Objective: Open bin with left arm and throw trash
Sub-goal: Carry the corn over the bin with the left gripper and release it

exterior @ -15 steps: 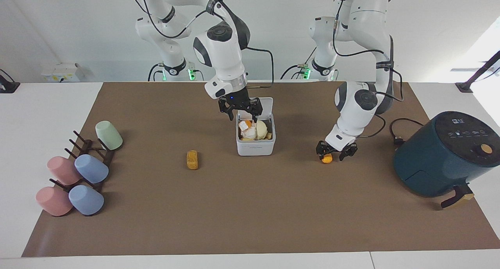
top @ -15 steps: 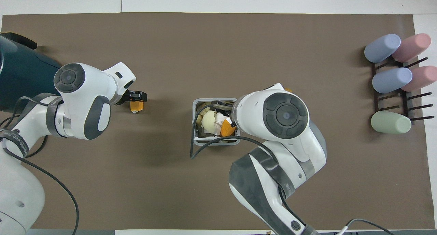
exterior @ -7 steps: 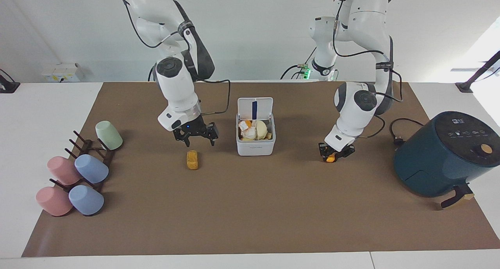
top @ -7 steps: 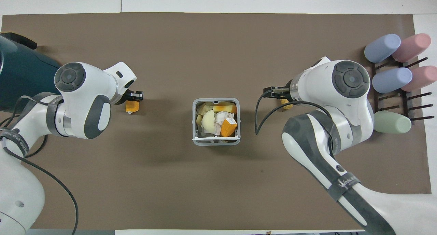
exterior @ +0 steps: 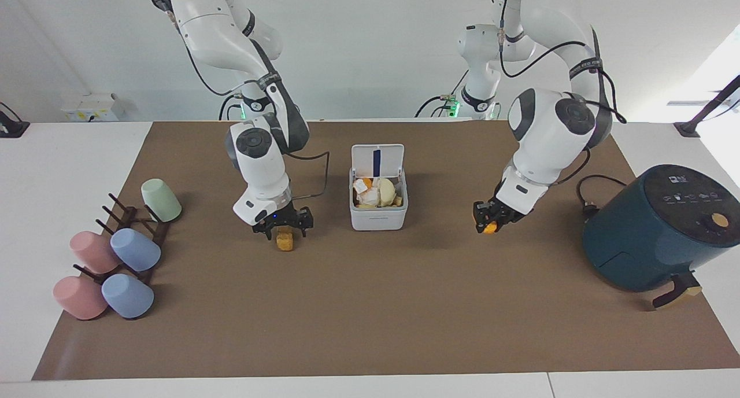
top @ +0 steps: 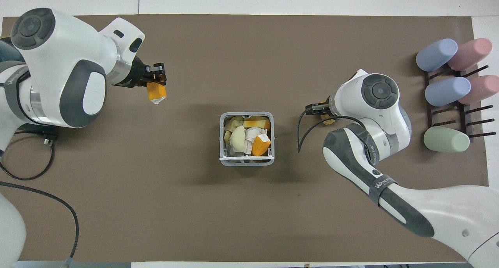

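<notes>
a dark teal air fryer (exterior: 659, 227) sits at the left arm's end of the table; five pastel cups (exterior: 136, 249) lie on a dark rack (exterior: 151, 228) at the right arm's end

The air fryer (exterior: 656, 227) is almost wholly hidden under the left arm in the overhead view, only a dark sliver showing at the picture's edge. There the right arm's wrist covers most of the brown piece of trash (exterior: 284, 239), and the right gripper (exterior: 282, 230) does not grip it yet. Both arms' upper links are cut off by the edges.
</notes>
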Controlling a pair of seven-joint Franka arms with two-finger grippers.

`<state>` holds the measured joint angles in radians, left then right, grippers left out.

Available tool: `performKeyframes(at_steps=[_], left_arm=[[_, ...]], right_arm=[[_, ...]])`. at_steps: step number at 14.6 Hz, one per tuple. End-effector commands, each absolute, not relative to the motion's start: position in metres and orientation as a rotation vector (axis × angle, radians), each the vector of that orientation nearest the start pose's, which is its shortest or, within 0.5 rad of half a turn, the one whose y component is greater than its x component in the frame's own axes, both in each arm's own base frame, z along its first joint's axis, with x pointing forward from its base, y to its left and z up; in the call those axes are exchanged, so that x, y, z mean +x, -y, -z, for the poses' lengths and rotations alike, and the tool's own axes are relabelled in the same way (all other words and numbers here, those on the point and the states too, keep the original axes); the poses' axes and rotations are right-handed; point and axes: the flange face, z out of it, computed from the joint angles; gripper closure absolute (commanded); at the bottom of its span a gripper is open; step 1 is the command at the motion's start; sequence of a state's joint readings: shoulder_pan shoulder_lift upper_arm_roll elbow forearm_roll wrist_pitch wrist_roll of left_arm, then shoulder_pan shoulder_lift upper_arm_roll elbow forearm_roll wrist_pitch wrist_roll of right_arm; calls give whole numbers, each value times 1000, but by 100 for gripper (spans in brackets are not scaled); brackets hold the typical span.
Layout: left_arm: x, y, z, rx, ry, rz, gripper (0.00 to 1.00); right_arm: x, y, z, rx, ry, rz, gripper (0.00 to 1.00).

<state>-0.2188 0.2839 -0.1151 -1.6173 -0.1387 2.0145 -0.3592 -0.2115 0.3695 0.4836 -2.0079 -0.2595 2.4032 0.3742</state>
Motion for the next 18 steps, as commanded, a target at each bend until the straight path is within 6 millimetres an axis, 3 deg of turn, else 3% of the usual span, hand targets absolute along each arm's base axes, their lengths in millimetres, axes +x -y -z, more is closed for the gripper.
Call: performKeyframes(at_steps=[1,2,4,9,13,16,18], left_arm=[[593,296,-481,-3361,206,34,100],[578,323,-481,-3370,157,38,100],[556,344,-472,-3375,103,55,100],[510,392,-445,-3368,-112,59,100],[486,406,-416,-3342,-205,41,100],[479,408,-400,-3325,-236,62,100],[484,404,-402,-3328,-224,68,100]], right_arm=[[592,-147,-302,-3136,86,140,100],[592,-147,-305,-3137,78,149,100],[591,-147,-318,-3154,61,149,100],[592,-149,-375,-3185,45,209,100],[603,-159,-435,-3219,29,175,100],[595,-168,-482,-3169,-26,163,100],[580,-176,-505,-3150,-35,146,100]])
